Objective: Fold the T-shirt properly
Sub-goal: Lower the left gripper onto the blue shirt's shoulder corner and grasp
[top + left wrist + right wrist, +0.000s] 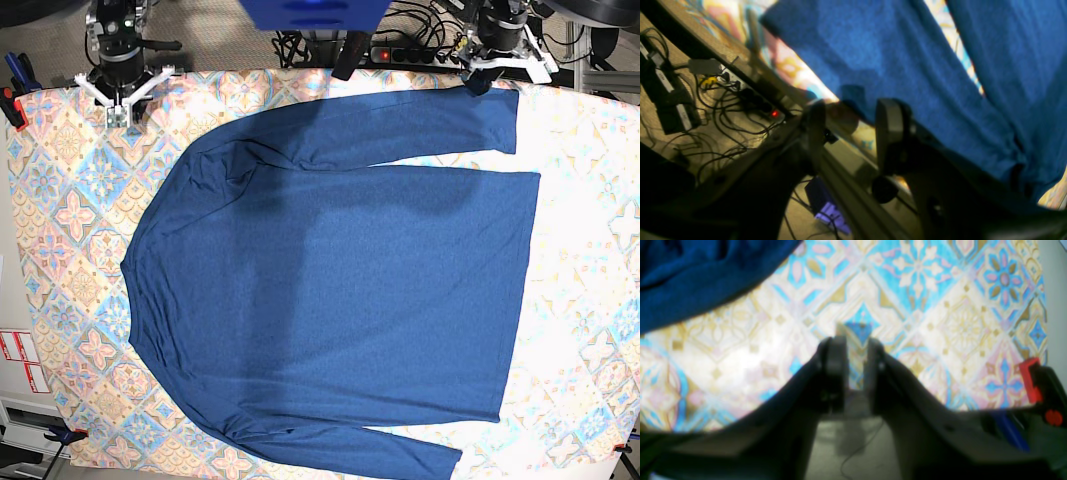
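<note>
Lying flat across the middle of the desk [590, 120], the shirt [340, 280]: neck toward 9 o'clock, hem toward 3, one sleeve along 12 and the other along 6, partly cropped by the frame.

Hovering at that upper sleeve's cuff near 1 o'clock, the left end effector [478, 78], jaws standing moderately apart in its wrist view [853, 123], nothing pinched; cuff edge just beside one finger. Sitting near 11 o'clock, clear of the cloth, the right end effector [118, 105], jaws narrow with only the patterned tablecloth [940, 306] showing in the gap [853, 366].

Probably starting the first fold: better catching cuff and shoulder together, pinching only the shirt and not the tablecloth beneath, then carrying the sleeve inward evenly.

Blurring both wrist views; not showing whether the left finger is touching the fabric.
</note>
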You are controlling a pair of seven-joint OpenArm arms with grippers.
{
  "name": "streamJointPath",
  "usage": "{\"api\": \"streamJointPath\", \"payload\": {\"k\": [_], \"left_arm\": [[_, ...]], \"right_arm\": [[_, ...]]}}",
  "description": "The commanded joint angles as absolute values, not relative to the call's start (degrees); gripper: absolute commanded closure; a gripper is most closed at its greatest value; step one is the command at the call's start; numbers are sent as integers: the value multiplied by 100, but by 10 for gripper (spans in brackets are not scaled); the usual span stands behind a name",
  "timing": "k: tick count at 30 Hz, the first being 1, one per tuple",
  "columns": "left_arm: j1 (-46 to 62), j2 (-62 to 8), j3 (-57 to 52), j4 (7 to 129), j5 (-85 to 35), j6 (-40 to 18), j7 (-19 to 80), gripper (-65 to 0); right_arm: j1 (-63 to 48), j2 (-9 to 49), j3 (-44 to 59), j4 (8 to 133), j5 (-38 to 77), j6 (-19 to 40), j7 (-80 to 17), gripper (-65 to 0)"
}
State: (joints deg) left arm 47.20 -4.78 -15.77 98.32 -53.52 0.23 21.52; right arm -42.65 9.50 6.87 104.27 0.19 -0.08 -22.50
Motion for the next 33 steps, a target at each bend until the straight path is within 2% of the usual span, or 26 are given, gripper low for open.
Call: {"api": "streamJointPath", "payload": {"k": [1, 14, 33], "left_arm": [[4760, -505, -1604, 9842, -5446, -13, 2097, -245], [4382, -505, -1604, 9341, -5437, -13, 2114, -245], [4110, -488, -1578, 9314, -5437, -13, 2114, -244]], "right_arm": [[-4312, 980, 734, 10519, 13, -31, -2141, -113], [-4303, 980, 743, 10510, 13, -31, -2141, -113], [-4303, 980, 743, 10510, 13, -31, -2141, -113]]}}
